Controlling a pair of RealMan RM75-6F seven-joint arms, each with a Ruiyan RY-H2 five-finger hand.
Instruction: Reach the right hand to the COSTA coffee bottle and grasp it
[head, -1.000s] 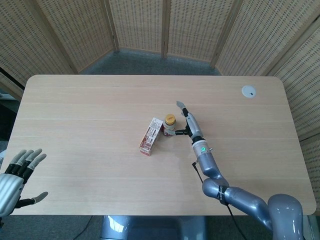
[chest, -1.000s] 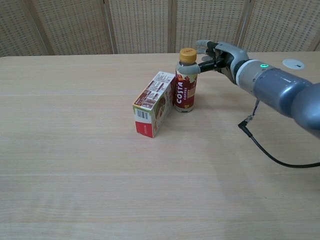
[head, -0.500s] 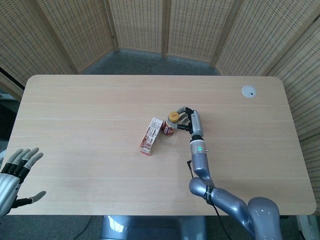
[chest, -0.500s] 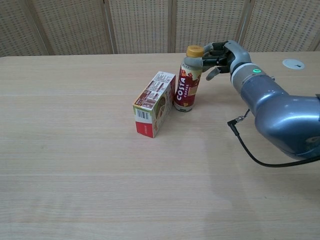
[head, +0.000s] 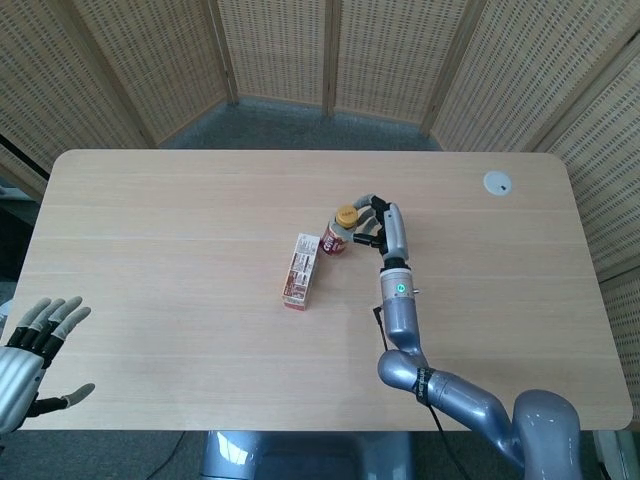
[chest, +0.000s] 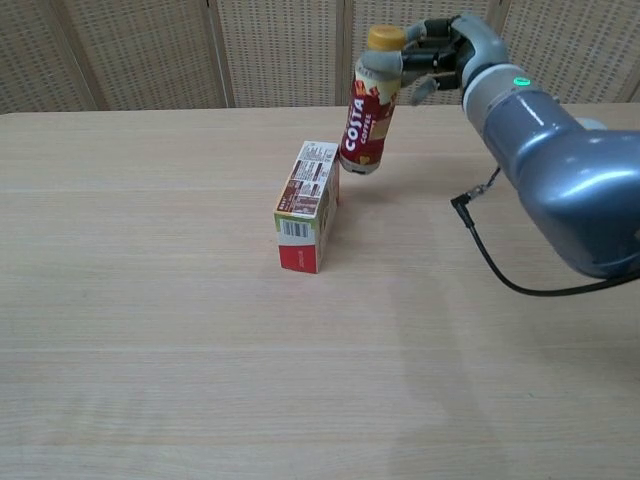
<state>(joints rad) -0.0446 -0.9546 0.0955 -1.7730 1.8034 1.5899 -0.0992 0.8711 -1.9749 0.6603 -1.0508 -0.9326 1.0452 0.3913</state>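
Note:
The COSTA coffee bottle (chest: 365, 118), red and white with a yellow cap, hangs tilted above the table (chest: 150, 330), clear of the wood. My right hand (chest: 445, 55) grips it near the neck, fingers wrapped around the top. In the head view the COSTA coffee bottle (head: 337, 236) shows at the table's middle with the right hand (head: 380, 228) just right of it. My left hand (head: 35, 345) hovers open off the table's near left corner.
A small printed carton (chest: 308, 205) stands on the table just below and left of the lifted bottle; it shows as the carton (head: 300, 271) in the head view. A black cable (chest: 500, 270) trails from the right forearm. A white disc (head: 497, 182) sits at the far right.
The right hand closed on the bottle's top, tilted it, then lifted it off the table. The carton turned slightly. The left hand barely moved.

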